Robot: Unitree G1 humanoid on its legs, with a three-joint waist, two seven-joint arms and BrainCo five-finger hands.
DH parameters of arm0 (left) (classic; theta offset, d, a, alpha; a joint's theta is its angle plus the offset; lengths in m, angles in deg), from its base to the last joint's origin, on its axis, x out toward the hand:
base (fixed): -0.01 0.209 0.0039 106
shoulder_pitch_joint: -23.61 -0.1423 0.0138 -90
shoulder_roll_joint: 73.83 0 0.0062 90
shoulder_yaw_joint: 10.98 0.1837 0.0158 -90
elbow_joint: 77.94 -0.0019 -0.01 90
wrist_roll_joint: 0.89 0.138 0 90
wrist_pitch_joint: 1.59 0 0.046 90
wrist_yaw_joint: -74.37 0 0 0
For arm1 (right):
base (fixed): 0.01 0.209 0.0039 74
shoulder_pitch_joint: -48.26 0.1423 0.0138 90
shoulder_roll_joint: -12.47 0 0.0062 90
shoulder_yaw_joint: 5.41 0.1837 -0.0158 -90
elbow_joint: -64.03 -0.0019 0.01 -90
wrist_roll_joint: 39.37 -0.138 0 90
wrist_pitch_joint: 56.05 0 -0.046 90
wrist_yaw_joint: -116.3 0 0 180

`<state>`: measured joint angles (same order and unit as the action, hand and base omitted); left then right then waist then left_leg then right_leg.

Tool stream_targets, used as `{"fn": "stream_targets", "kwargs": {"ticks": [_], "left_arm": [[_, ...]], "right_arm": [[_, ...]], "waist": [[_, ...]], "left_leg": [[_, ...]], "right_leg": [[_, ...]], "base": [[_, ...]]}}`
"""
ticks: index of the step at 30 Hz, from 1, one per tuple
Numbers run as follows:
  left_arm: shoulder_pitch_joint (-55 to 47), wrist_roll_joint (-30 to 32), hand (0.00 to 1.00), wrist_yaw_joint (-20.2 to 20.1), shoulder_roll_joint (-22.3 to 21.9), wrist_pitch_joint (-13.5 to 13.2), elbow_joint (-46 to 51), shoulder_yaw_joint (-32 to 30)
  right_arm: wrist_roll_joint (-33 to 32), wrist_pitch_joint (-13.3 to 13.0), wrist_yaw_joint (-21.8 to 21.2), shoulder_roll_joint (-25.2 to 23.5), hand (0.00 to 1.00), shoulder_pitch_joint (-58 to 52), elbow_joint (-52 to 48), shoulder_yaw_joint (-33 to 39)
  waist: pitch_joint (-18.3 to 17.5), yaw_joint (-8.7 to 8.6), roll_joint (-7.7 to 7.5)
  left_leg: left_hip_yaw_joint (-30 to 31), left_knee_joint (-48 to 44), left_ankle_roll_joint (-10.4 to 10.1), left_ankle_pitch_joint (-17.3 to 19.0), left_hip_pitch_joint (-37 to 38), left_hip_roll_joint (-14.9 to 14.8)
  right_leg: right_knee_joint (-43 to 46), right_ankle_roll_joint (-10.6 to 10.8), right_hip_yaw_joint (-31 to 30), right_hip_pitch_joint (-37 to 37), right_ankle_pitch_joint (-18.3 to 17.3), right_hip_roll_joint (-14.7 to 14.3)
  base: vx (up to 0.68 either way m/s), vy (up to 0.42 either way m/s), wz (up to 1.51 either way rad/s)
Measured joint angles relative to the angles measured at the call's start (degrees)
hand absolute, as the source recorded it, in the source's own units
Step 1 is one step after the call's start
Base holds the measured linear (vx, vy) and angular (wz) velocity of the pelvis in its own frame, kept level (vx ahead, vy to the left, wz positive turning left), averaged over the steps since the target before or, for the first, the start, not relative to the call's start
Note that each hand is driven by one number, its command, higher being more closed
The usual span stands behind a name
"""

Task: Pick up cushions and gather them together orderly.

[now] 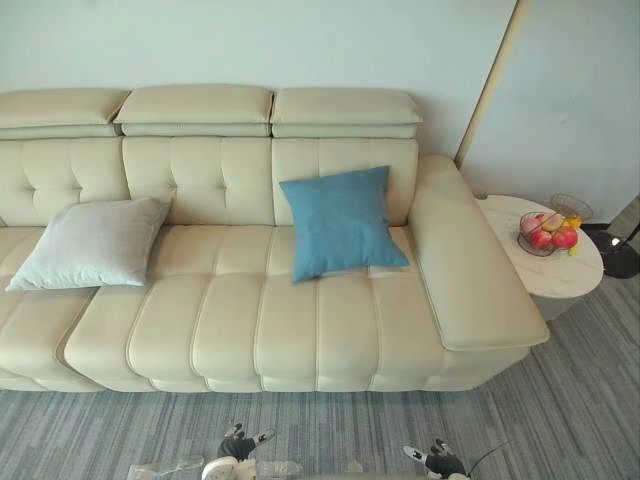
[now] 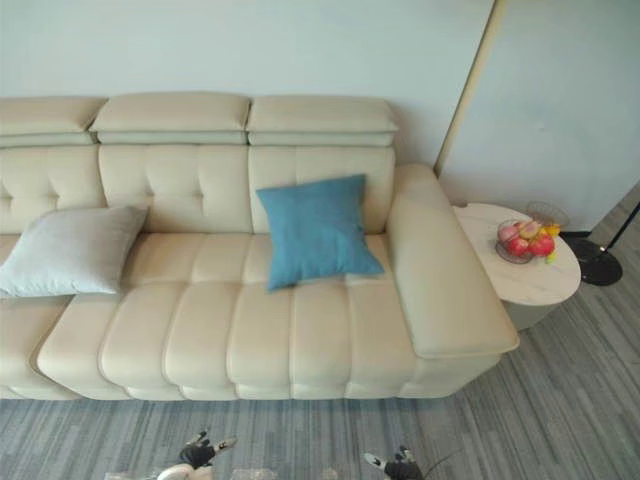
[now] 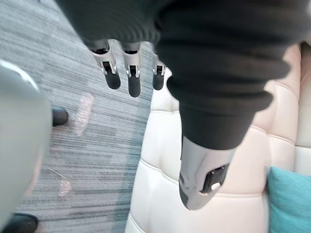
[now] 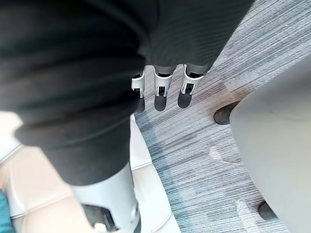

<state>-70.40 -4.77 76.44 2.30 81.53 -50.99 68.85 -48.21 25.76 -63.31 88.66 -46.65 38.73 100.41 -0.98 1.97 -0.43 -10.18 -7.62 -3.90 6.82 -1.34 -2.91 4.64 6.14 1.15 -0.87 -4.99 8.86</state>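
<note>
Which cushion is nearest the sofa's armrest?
The blue cushion, propped against the backrest close beside the armrest; the grey cushion lies farther off, toward the robot's left.

Left robot hand (image 3: 132, 77): smooth silver fingers, matt dark tips, dark ribbed cloth cover. Right robot hand (image 4: 162, 90): same finish.

Sofa (image 1: 260, 320), beside each robot hand's thumb: cream leather-like upholstery, smooth, low sheen.

Floor (image 1: 560, 420), past the fingertips: grey streaked carpet, rough, matt.

Blue cushion (image 1: 340, 222) and grey cushion (image 1: 90, 243), well ahead of both robot hands: woven cloth, matt.
</note>
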Motion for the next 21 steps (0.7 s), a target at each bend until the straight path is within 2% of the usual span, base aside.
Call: {"fn": "stream_targets", "kwargs": {"ticks": [5, 11, 12, 21], "left_arm": [[-0.3, 0.6, 0.0, 0.0, -0.2, 0.0, -1.3, -0.1], [-0.4, 1.5, 0.0, -0.1, 0.4, 0.0, -2.0, -0.1], [0.1, 1.5, 0.0, -0.2, 1.2, -0.1, -3.0, 0.0], [0.1, 1.5, 0.0, -0.2, 1.2, -0.1, -3.0, 0.0]], "right_arm": [[0.6, 0.4, 0.1, 0.2, 0.0, -0.2, 0.9, 1.9], [1.6, 0.5, 0.2, 0.1, 0.0, 0.0, 1.5, 2.0], [1.7, 0.9, 0.2, 0.2, 0.0, 0.4, 2.3, 2.2], [2.1, 0.9, 0.2, 0.2, 0.0, 0.3, 2.3, 2.2]], "waist": [[-0.1, 0.01, 0.29], [0.0, 0.0, -0.27], [0.6, -0.06, -0.24], [0.7, -0.08, -0.28]], "left_leg": [[0.4, 3.5, -0.7, -1.8, 2.2, -1.0], [1.0, 3.8, -0.7, -1.9, 2.6, -1.0], [3.2, 5.4, -0.9, -1.5, 4.8, -0.7], [3.1, 5.5, -0.9, -1.5, 4.8, -0.7]], "right_leg": [[-0.1, -0.3, 0.2, 0.3, 0.0, -1.3], [-1.0, -0.5, 0.3, 1.2, 0.2, -1.5], [-0.9, -1.0, 0.5, 2.9, -1.1, -1.6], [-0.9, -1.0, 0.5, 2.8, -1.0, -1.6]], "base": [[-0.02, -0.076, -0.03], [0.0, -0.006, 0.01], [0.0, 0.0, 0.0], [0.0, 0.0, 0.0]]}}
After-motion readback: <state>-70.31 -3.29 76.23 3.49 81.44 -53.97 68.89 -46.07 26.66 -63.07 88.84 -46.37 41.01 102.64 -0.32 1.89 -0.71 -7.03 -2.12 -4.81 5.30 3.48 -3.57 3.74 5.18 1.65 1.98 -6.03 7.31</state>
